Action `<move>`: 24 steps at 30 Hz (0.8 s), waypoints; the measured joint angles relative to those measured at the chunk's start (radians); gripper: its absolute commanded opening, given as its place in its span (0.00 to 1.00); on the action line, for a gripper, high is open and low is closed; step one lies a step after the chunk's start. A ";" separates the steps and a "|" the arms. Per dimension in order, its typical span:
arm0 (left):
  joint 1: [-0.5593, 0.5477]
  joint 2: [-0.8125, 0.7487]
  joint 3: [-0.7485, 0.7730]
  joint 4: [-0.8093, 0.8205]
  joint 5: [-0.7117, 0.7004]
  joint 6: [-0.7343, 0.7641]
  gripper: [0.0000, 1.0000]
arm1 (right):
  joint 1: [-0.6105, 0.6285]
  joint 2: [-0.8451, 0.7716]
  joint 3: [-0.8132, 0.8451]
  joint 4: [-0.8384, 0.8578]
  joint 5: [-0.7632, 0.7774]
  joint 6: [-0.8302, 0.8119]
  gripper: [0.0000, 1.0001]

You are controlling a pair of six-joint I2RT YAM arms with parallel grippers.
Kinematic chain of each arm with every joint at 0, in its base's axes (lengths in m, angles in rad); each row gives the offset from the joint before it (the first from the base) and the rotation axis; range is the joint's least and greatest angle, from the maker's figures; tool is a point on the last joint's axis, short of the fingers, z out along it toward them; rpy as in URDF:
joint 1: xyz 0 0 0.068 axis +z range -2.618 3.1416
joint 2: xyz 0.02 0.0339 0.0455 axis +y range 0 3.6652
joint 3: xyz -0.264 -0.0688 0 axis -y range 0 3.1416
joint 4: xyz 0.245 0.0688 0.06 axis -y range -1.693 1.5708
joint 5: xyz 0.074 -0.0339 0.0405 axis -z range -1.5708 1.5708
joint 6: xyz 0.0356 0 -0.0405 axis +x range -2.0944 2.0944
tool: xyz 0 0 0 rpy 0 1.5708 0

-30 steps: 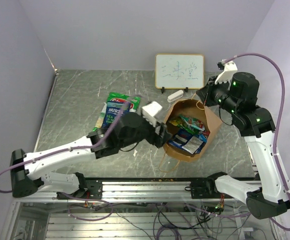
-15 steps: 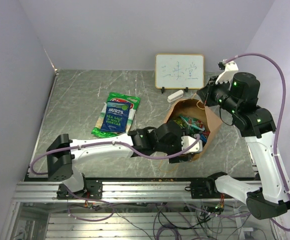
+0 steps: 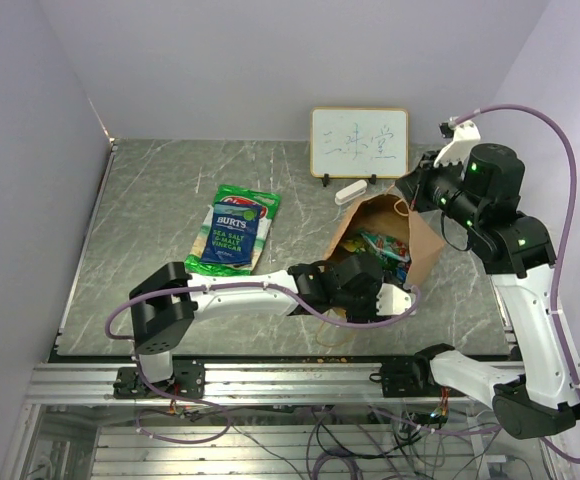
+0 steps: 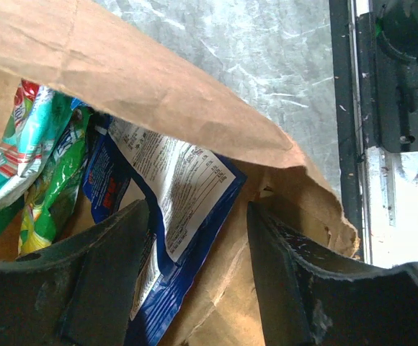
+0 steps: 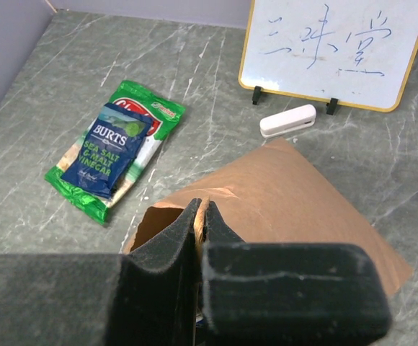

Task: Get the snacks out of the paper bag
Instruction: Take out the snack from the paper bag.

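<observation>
The brown paper bag (image 3: 410, 243) lies on its side with its mouth toward the left arm. My right gripper (image 5: 203, 216) is shut on the bag's upper rim and holds the mouth up. My left gripper (image 4: 194, 238) is inside the bag, open. Its fingers (image 4: 101, 274) straddle the lower part of a blue packet with a white label (image 4: 173, 180), without clamping it. Teal and green packets (image 4: 36, 151) lie deeper in. Outside on the table, a dark blue Burts bag (image 3: 233, 232) rests on a green chip bag (image 3: 248, 198).
A small framed whiteboard (image 3: 359, 142) stands at the back with a white eraser (image 3: 350, 190) in front of it. The metal frame rail (image 3: 290, 380) runs along the near table edge, close to the bag mouth.
My left arm has pushed right and deeper into the bag mouth, and its jaws have narrowed somewhat around the blue packet. The right gripper has kept its hold on the rim.
</observation>
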 measured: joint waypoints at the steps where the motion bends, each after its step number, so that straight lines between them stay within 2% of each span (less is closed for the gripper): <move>1: 0.000 0.000 0.000 0.003 -0.004 0.005 0.66 | 0.000 0.000 0.002 0.000 0.000 0.000 0.00; 3: 0.001 0.003 0.000 0.009 -0.012 0.014 0.64 | 0.000 0.000 0.003 0.000 0.000 0.000 0.00; 5: 0.003 0.011 0.000 0.019 -0.023 0.022 0.59 | 0.000 0.000 0.003 0.000 0.000 0.000 0.00; 9: 0.013 0.059 0.036 0.020 -0.042 0.031 0.39 | 0.000 0.000 0.003 0.001 0.000 0.000 0.00; 12: 0.017 0.092 0.078 0.004 -0.049 0.034 0.20 | 0.000 0.000 0.003 0.001 0.000 0.000 0.00; 13: 0.018 0.096 0.089 -0.002 -0.051 0.035 0.16 | 0.000 0.000 0.003 0.001 0.000 0.000 0.00; 19: 0.020 0.081 0.110 -0.013 -0.084 0.025 0.07 | 0.000 0.000 0.003 0.002 -0.002 0.000 0.00; 24: 0.020 0.018 0.116 -0.071 -0.112 -0.019 0.07 | 0.000 0.000 0.003 0.010 -0.002 -0.005 0.00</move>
